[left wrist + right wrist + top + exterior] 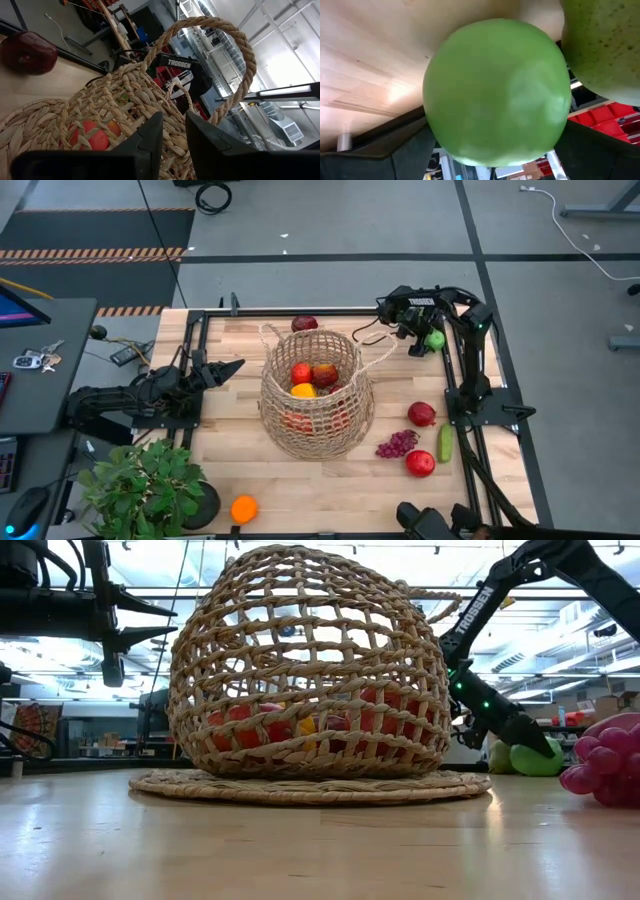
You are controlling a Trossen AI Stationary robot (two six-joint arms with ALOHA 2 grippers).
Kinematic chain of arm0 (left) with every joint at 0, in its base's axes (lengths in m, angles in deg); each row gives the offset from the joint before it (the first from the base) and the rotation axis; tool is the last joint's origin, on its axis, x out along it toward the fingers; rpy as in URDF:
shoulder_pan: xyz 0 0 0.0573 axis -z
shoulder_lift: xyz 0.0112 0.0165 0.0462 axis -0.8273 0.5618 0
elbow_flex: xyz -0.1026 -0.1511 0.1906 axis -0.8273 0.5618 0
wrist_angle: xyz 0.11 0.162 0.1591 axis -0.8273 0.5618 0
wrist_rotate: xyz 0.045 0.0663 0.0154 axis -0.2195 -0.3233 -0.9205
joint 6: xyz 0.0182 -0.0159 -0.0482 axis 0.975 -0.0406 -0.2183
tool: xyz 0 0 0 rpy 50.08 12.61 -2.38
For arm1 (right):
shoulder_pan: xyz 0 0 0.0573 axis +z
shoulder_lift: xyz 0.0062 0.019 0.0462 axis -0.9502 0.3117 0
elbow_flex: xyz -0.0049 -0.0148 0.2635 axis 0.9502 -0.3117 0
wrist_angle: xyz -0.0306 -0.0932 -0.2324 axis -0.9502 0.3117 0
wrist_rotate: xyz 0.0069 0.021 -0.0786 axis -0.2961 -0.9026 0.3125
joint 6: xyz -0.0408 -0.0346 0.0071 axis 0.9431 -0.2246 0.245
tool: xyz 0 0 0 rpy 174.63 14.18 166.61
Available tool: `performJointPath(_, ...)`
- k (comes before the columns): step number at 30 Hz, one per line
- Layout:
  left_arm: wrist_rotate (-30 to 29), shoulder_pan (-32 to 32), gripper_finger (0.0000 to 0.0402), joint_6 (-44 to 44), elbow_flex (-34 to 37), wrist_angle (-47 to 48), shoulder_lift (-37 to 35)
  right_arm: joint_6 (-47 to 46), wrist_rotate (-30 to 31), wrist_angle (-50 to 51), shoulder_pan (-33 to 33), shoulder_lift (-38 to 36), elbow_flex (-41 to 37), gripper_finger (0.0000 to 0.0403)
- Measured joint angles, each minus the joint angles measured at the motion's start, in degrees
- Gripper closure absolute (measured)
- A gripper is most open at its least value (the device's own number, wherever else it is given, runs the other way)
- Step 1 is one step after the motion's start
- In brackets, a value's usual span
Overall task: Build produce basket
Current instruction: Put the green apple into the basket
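The tan wicker basket point(315, 395) stands upright at the table's middle on its flat base point(310, 785), with red and yellow-orange fruits point(312, 377) inside. My right gripper point(428, 340) is at the far right of the table, open around a green apple point(495, 90). A green pear point(605, 45) lies right beside the apple. My left gripper point(240, 364) hovers slightly open just left of the basket at rim height, pointing at its loop handle point(235, 55) and touching nothing. A dark red apple point(304, 324) lies behind the basket. My right gripper has the green apple between its two open fingers point(405, 140), one on each side of the round body point(440, 135). The fingers slant down from the far side. In the low view the apple point(538, 760) sits at table level; it is not lifted.
To the right of the basket lie a red fruit point(421, 414), purple grapes point(397, 444), a green cucumber point(445, 443) and a red apple point(420, 463). An orange point(243, 508) and a potted plant point(150, 485) stand at the near left corner.
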Motion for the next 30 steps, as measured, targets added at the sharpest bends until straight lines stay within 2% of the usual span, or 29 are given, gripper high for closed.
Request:
performJointPath(7,0.02,-0.01,0.0316,0.02,-0.02,-0.02,0.0,1.06,0.08,-0.44,0.83,-0.76,-0.13,0.0032)
performJointPath(15,0.02,0.01,0.0311,0.02,-0.01,-0.02,0.0,0.94,-0.14,0.01,0.8,-1.46,0.11,0.0068)
performJointPath(24,0.02,0.0,0.0311,-0.01,0.01,-0.02,0.0,-1.36,-0.82,3.81,2.46,-4.0,5.98,0.0071)
performJointPath(27,0.02,0.01,0.0314,0.0,-0.02,-0.02,0.0,-2.2,-3.68,5.51,3.42,-5.78,9.49,0.0071)
performJointPath(30,0.01,0.02,0.0317,0.0,0.01,-0.02,0.0,-2.26,-9.87,4.91,4.52,-7.96,12.84,0.0071)
